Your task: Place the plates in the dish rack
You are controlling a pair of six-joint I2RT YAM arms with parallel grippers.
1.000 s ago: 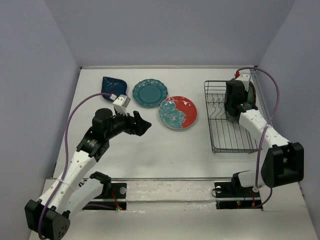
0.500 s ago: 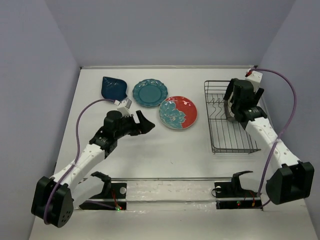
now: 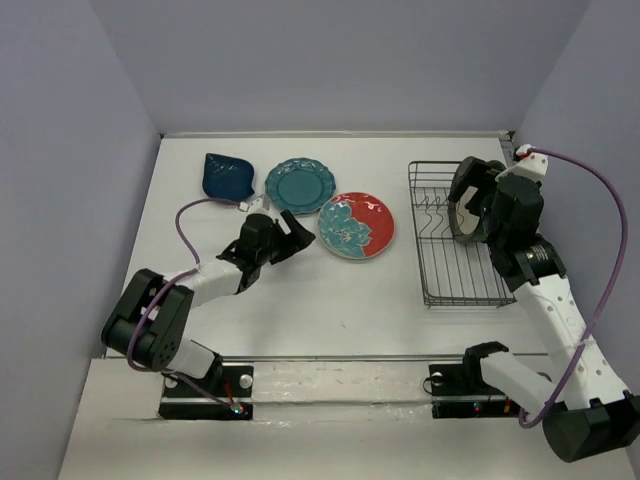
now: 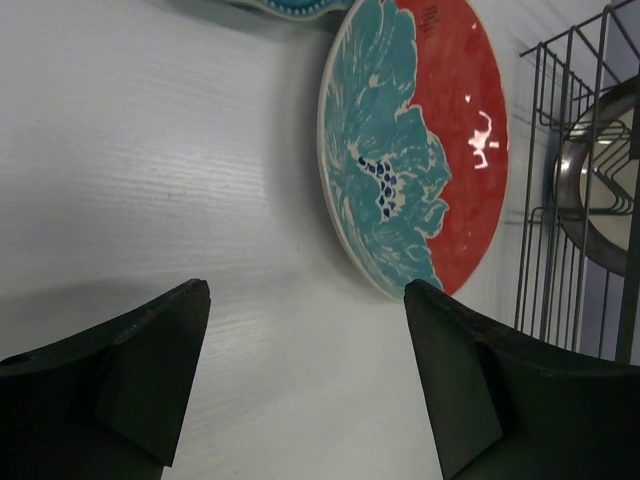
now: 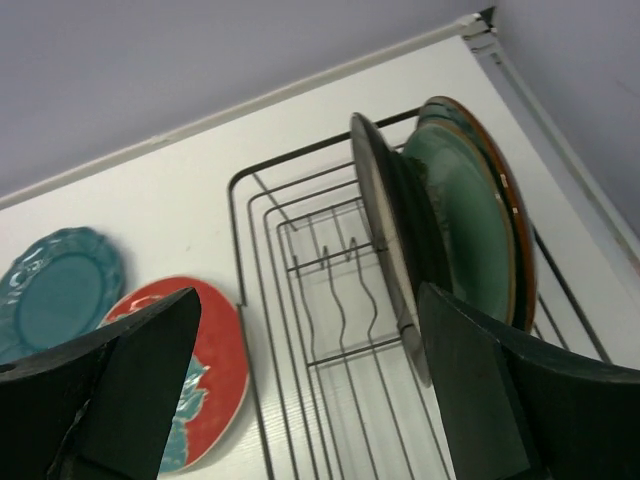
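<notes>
The red plate with teal flowers [image 3: 357, 225] lies flat on the table beside the teal scalloped plate [image 3: 300, 185] and the navy leaf plate [image 3: 225, 175]. My left gripper [image 3: 297, 235] is low at the red plate's left edge, open and empty; in the left wrist view the red plate [image 4: 440, 150] lies just beyond the left gripper [image 4: 307, 290]. The black wire dish rack [image 3: 455, 280] holds a silver plate [image 5: 385, 220] and a green glazed plate [image 5: 470, 220] upright at its far end. My right gripper [image 3: 487, 203] hangs open above them, holding nothing; the wrist view looks between the right gripper [image 5: 308, 295] fingers at the rack.
The rack's near half [image 5: 350, 400] has bare tines. Walls close off the table at the back and both sides. Purple cables loop over both arms. The rack's wire side [image 4: 575, 250] stands just right of the red plate.
My right gripper has opened, let go of the plate in the rack and drawn back and up. My left arm has stretched forward and down to the red plate's edge.
</notes>
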